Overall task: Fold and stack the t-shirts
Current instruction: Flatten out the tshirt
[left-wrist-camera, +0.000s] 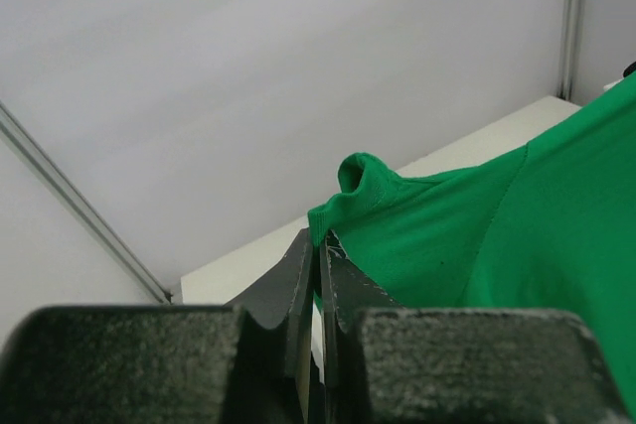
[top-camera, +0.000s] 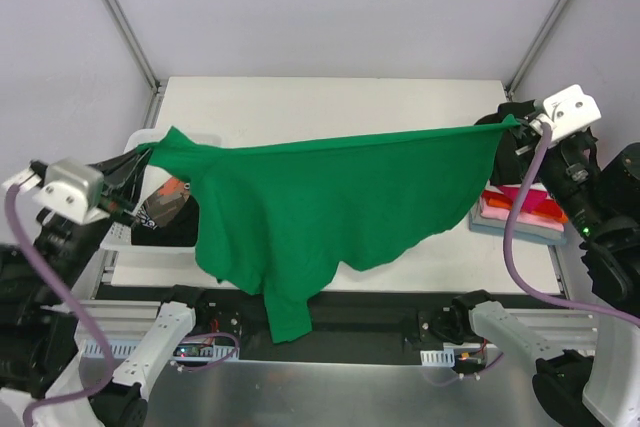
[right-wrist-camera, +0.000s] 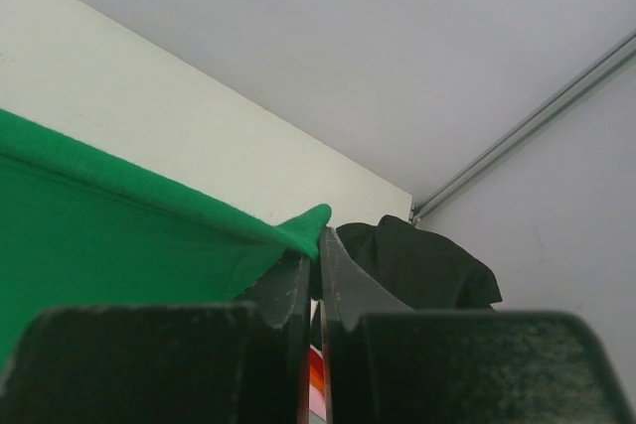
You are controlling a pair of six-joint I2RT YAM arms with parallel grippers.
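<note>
A plain bright green t-shirt (top-camera: 320, 202) hangs stretched in the air between both grippers, its lower part and one sleeve drooping over the table's near edge. My left gripper (top-camera: 150, 155) is shut on its left corner, above the basket; the cloth shows in the left wrist view (left-wrist-camera: 477, 235), pinched at my left gripper (left-wrist-camera: 320, 241). My right gripper (top-camera: 518, 123) is shut on its right corner, also seen in the right wrist view (right-wrist-camera: 314, 237) with the green t-shirt (right-wrist-camera: 119, 235). Folded red and pink t-shirts (top-camera: 522, 209) are stacked at the right. A black t-shirt with orange/white print (top-camera: 165, 209) lies in the basket.
A white mesh basket (top-camera: 130, 247) stands at the table's left edge under my left gripper. A black cloth (right-wrist-camera: 417, 265) lies bunched at the far right, behind my right gripper. The white table (top-camera: 330, 107) lies beneath the hanging shirt.
</note>
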